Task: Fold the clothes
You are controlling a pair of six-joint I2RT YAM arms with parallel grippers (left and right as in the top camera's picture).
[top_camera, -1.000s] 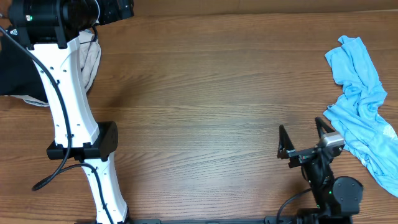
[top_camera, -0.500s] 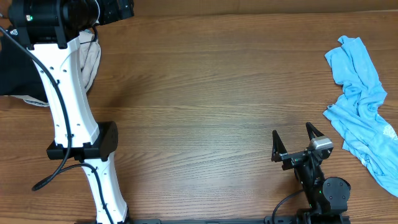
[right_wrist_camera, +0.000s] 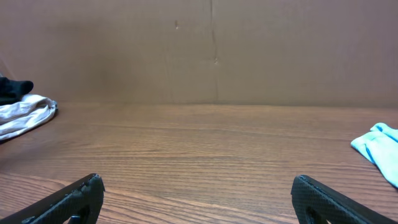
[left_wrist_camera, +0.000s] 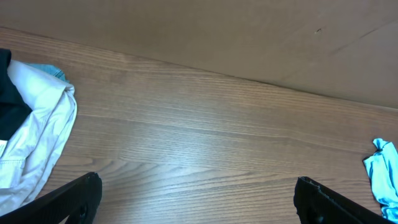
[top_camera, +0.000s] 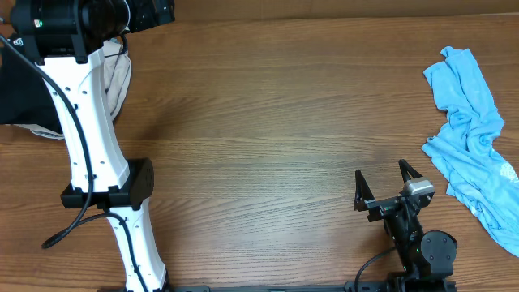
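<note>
Shirt lies crumpled; right end effector, wide open and empty, should pinch its near edge.

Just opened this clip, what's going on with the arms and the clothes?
Nothing is being handled at this moment. A crumpled light blue shirt lies unfolded at the right edge of the table, and a white garment sits in a heap at the far left corner. The right tool is open and empty near the front edge, left of the shirt and apart from it. The left tool, also open and empty, is out by the white garment. No fold is visible yet.
</note>
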